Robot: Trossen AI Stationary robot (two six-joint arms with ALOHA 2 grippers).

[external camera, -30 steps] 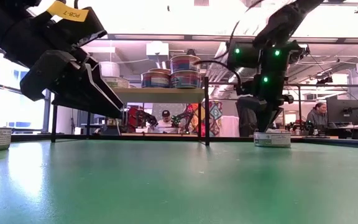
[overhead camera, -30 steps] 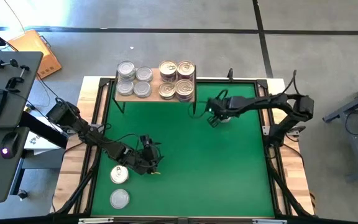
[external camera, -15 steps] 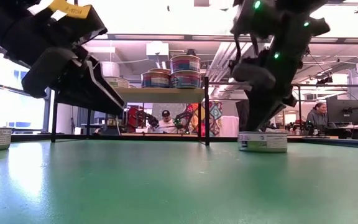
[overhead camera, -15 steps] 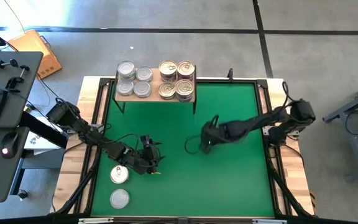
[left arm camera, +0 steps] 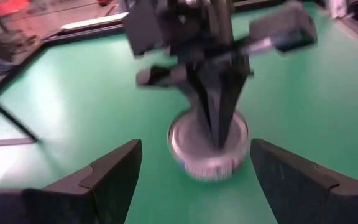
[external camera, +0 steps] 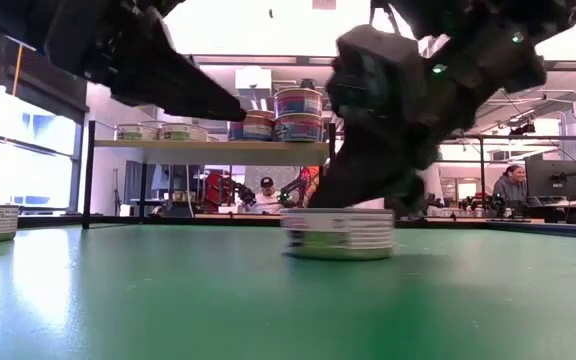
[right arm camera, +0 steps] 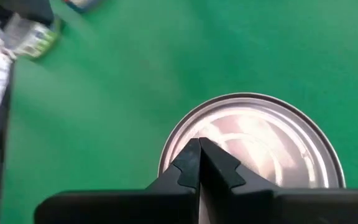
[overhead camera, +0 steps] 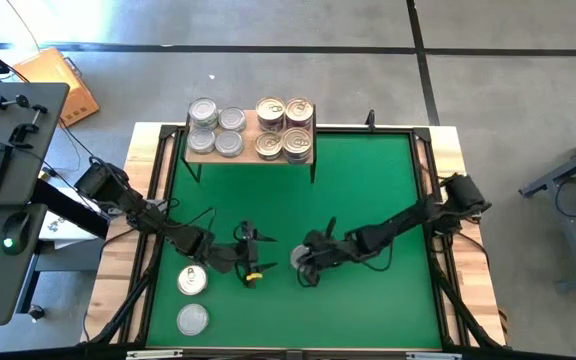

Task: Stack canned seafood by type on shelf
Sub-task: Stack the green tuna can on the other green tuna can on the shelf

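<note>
Right hand: the right hand (overhead camera: 303,262) sits low at mid-worktop with its fingers (right arm camera: 199,163) pressed flat together, tips resting on the lid of a silver tin (external camera: 338,232), not pinching it
Left hand: the left hand (overhead camera: 251,258) is spread wide, just across from the right hand, the tin standing a little ahead of its open fingers (left arm camera: 104,177)
Tin between them: it stands upright on the green mat (overhead camera: 368,200), under the right hand's tips and in front of the left hand's gap
Other tins: one silver and one gold lie on the mat behind the left hand, towards its arm; the rest stand on the shelf (overhead camera: 251,150), far from both hands, silver lids at one end, gold lids at the other
Risk, slip: I reckon the pressed tips could skid off the smooth lid and leave the tin short of the left hand
Risk, clash: the two hands are near each other; if the left closes before the right lifts clear, fingers may knock
Risk, tipping: a push high on the lid might rock the tin onto its edge
Risk, sorting: this lid looks silver, so it belongs with the silver stack, not the gold
</note>
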